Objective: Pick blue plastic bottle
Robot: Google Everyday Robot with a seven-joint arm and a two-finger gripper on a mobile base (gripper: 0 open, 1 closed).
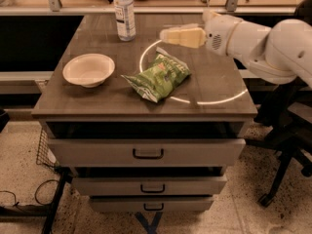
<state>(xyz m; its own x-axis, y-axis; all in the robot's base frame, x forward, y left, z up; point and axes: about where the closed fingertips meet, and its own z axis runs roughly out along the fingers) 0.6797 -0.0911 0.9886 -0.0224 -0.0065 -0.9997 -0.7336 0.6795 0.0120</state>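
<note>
Gripper (pixel 164 34) abv table (pixel 219 82), nr blue plastic bottle (pixel 125 13), not touching.

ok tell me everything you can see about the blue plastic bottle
The blue plastic bottle is a small clear bottle with a white cap and a white-and-bluish label round its middle. It stands upright near the back edge of the wooden tabletop, left of centre, behind the bowl. Nothing touches it but the tabletop. The gripper hovers to its right, apart from it.
</note>
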